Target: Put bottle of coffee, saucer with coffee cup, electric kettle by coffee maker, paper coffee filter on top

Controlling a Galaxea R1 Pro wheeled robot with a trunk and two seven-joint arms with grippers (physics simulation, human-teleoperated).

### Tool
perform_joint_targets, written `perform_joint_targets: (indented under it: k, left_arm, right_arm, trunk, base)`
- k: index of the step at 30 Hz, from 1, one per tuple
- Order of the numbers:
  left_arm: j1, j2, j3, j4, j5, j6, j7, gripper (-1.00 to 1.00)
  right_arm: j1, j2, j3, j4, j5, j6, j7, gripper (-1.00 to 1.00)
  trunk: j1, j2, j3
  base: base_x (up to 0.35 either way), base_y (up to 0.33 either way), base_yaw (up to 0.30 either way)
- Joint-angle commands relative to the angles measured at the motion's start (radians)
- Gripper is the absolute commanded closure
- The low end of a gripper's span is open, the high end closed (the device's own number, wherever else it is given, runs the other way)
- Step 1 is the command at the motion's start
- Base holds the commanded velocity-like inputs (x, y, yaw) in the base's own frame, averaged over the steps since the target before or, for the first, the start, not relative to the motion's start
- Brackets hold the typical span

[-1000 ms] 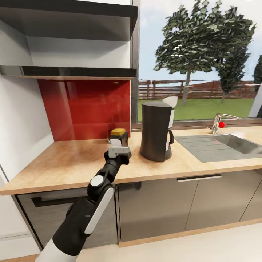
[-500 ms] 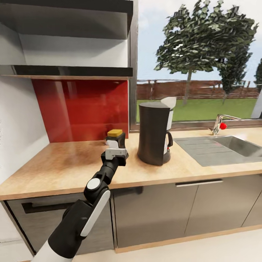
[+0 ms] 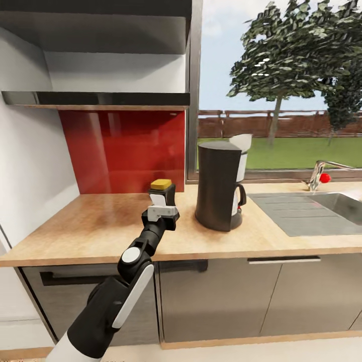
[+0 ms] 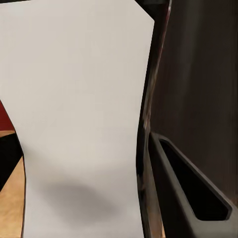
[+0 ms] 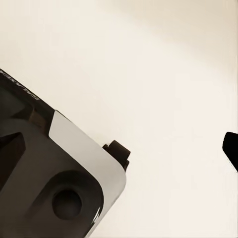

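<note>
Desk (image 3: 90,226): wooden top, running under a window, with grey cabinets below.
Coffee maker (image 3: 218,187): dark, upright on the desk near the window, just left of the sink (image 3: 322,211).
Paper coffee filter (image 3: 242,142): white, showing at the top of the coffee maker, behind its upper right edge.
Bottle of coffee (image 3: 162,192): dark body, yellow lid, white label; upright on the desk, just left of the coffee maker, in front of the red backsplash (image 3: 120,151).
Left gripper (image 3: 162,206): at the bottle, its fingers to either side of the body; the left wrist view has the white label (image 4: 79,119) very close. Pinching the bottle or merely around it: cannot tell.
Right gripper: state cannot be told; the right wrist view has a dark-and-white robot part (image 5: 54,183) over a pale floor.
Shelf (image 3: 95,98): dark, above the backsplash.
</note>
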Motion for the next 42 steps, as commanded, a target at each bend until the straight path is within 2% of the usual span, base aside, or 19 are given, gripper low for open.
perform_joint_targets:
  k: [1, 16, 27, 42]
  left_arm:
    - [-0.001, 0.000, -0.003, -0.001, 0.007, 0.004, 0.007, 1.00]
    - [-0.001, 0.000, -0.017, 0.000, 0.007, 0.004, 0.008, 1.00]
    - [-0.001, 0.001, -0.018, 0.001, 0.007, 0.003, 0.008, 1.00]
    - [0.000, 0.000, -0.024, 0.010, 0.008, 0.001, 0.010, 1.00]
  right_arm:
    - [-0.001, 0.000, 0.007, 0.001, -0.011, -0.004, 0.005, -1.00]
    - [0.000, 0.002, 0.009, 0.001, -0.009, -0.005, 0.005, -1.00]
    - [-0.001, 0.002, 0.010, 0.001, -0.009, -0.005, 0.005, -1.00]
    - [-0.001, 0.002, 0.011, 0.001, -0.009, -0.005, 0.005, -1.00]
  trunk:
    - [0.000, -0.001, -0.001]
    - [0.000, -0.001, -0.001]
    - [0.000, -0.001, -0.001]
    - [0.000, -0.001, -0.001]
  base:
    - [0.001, -0.289, 0.160]
    - [0.048, -0.059, 0.239]
    - [0.142, -0.002, 0.028]
    - [0.009, -0.136, 0.000]
